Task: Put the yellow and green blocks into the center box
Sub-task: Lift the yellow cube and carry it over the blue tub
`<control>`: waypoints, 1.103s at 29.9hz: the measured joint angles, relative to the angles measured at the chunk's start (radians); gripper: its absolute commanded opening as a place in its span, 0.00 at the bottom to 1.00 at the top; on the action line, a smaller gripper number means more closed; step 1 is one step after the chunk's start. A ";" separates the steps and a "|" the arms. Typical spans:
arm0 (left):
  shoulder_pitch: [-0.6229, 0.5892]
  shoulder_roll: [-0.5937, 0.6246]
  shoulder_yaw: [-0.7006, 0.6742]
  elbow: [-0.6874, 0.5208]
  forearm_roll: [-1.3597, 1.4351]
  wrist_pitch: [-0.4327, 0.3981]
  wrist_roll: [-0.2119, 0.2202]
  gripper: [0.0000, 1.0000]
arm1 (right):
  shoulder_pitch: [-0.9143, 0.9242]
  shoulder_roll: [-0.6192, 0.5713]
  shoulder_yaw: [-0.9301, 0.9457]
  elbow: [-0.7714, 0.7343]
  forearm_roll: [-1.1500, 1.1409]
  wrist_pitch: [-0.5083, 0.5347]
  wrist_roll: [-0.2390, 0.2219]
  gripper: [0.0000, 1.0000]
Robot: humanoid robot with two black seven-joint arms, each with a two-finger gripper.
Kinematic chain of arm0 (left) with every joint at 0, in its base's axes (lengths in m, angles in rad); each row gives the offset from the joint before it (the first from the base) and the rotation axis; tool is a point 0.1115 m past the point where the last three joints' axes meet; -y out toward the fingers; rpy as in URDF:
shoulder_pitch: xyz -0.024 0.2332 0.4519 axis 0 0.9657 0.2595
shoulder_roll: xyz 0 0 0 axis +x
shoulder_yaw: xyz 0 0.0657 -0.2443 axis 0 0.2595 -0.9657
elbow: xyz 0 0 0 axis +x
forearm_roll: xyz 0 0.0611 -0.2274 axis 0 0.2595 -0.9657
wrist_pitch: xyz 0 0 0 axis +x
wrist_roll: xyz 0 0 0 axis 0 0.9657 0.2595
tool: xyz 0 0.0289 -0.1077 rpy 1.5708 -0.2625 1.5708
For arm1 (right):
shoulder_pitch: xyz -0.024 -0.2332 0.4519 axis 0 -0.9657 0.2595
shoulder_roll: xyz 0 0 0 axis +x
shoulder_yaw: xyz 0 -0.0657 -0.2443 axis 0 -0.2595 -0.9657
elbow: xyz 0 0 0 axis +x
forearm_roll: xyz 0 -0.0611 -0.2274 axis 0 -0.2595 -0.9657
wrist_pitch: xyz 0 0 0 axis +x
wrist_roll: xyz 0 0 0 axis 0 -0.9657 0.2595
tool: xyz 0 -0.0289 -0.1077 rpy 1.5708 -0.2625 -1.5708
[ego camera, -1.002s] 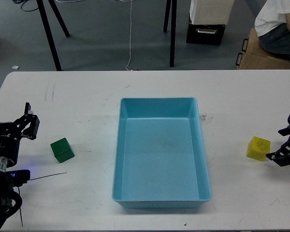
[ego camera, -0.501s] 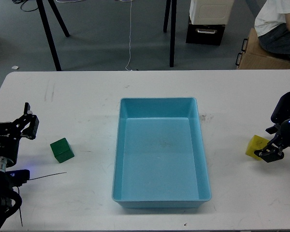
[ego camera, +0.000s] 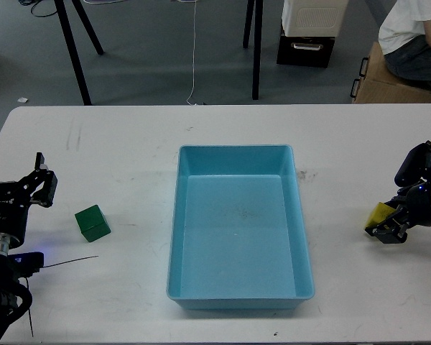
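The yellow block (ego camera: 378, 213) lies on the white table (ego camera: 129, 144) at the right, largely covered by my right gripper (ego camera: 386, 230). The gripper has come down onto the block from the right. Its dark fingers are around the block, but its grip is unclear. The green block (ego camera: 93, 223) sits on the table at the left. My left gripper (ego camera: 44, 185) is open and empty, a little to the upper left of the green block and apart from it. The blue box (ego camera: 237, 152) stands in the table's center with nothing inside.
A thin black wire (ego camera: 68, 262) sticks out from my left arm below the green block. Beyond the far table edge are black stand legs (ego camera: 75, 57), a cardboard box (ego camera: 388, 86) and a seated person (ego camera: 416, 36).
My right gripper has moved left and down, from beside the yellow block onto it, now covering most of it. The left arm and green block have not moved.
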 measured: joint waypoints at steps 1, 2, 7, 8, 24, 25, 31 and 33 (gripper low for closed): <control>0.000 0.000 0.000 0.000 0.000 0.000 0.000 1.00 | 0.004 0.000 -0.006 0.000 -0.004 0.001 0.000 0.23; 0.000 0.000 0.000 0.000 0.000 0.000 0.000 1.00 | 0.009 0.000 -0.011 -0.001 -0.007 0.001 0.000 0.20; 0.000 0.000 0.000 0.000 0.000 0.000 0.000 1.00 | 0.110 -0.001 -0.015 0.001 -0.007 0.000 0.000 0.13; 0.000 0.000 0.000 0.000 0.000 0.000 0.000 1.00 | 0.143 -0.001 -0.014 0.003 -0.005 0.000 0.000 0.12; -0.003 0.000 -0.004 0.000 0.000 0.001 0.000 1.00 | 0.608 0.260 -0.060 0.070 0.170 -0.008 0.000 0.11; -0.003 0.000 -0.006 0.000 0.000 0.001 0.000 1.00 | 0.619 0.293 -0.080 0.070 0.173 -0.008 0.000 0.11; 0.000 0.000 -0.022 0.000 0.000 0.000 0.000 1.00 | 0.639 0.493 -0.208 0.066 0.168 -0.008 0.000 0.12; 0.000 0.001 -0.029 0.000 0.000 0.000 0.000 1.00 | 0.639 0.552 -0.239 0.058 0.167 -0.008 0.000 0.12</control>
